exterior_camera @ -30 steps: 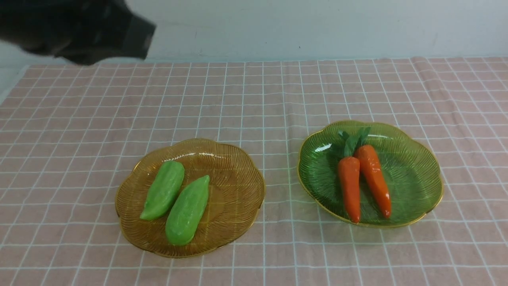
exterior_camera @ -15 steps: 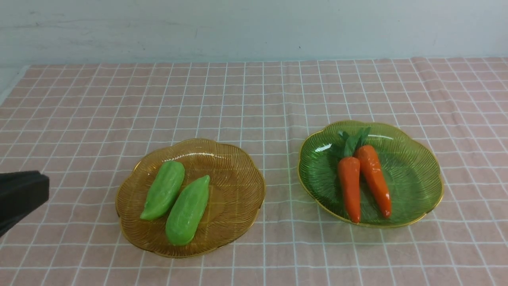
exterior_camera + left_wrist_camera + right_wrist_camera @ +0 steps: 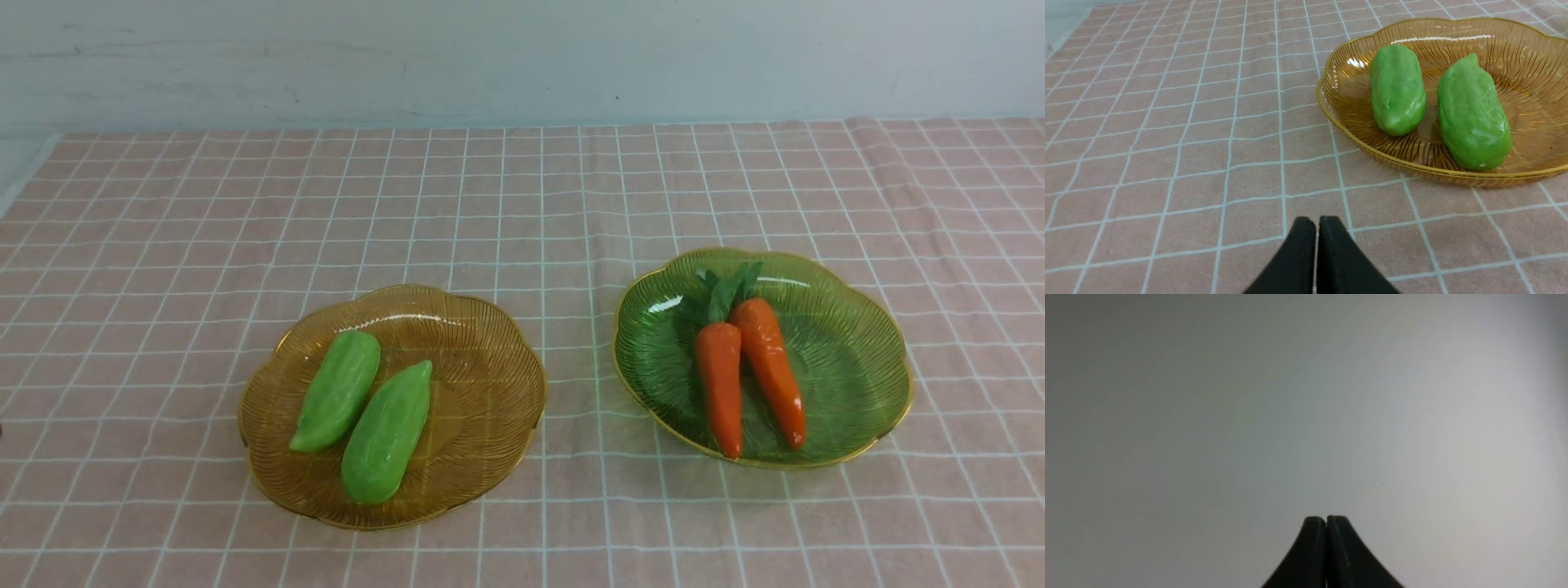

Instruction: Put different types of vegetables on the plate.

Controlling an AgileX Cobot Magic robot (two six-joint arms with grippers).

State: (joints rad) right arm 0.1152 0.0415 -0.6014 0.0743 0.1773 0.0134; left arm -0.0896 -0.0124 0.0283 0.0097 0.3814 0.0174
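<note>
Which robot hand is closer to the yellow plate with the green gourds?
The left one. The left gripper is shut and low over the tablecloth, just short of the amber plate. The right gripper, also shut, faces only a blank wall.

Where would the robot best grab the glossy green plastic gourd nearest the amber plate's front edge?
Probably across the thick middle of the glossy green plastic gourd, from above: it lies flat and slanted in the ribbed amber glass plate, close beside the other gourd.
</note>
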